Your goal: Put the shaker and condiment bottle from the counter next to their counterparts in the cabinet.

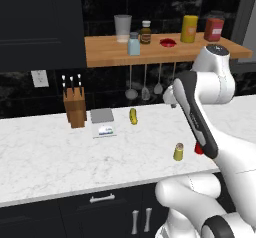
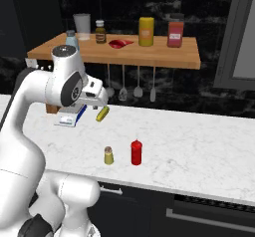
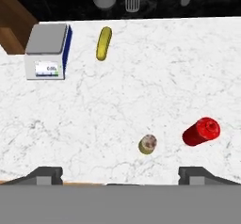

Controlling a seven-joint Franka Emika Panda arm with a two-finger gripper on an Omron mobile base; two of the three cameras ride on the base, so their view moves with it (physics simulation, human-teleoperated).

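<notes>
Shaker [image 3: 148, 144]: upright on the counter [image 2: 199, 136], near its front edge; condiment bottle [image 3: 201, 131] just beside it, apart. Pickle [image 3: 103, 43] and scale [image 3: 47, 51] lie farther back. Gripper [image 3: 120, 172]: jaws wide apart, empty, above the shaker

This was a kitchen. A white marble surface [image 1: 45, 152] ran above dark drawers [image 1: 100, 214], with a knife block [image 1: 74, 107] and a scale [image 1: 103, 122] on it. Ladles [image 1: 145, 84] hung under a wooden shelf [image 1: 110, 54] that carried bottles and jars against the black wall [image 1: 30, 94].
</notes>
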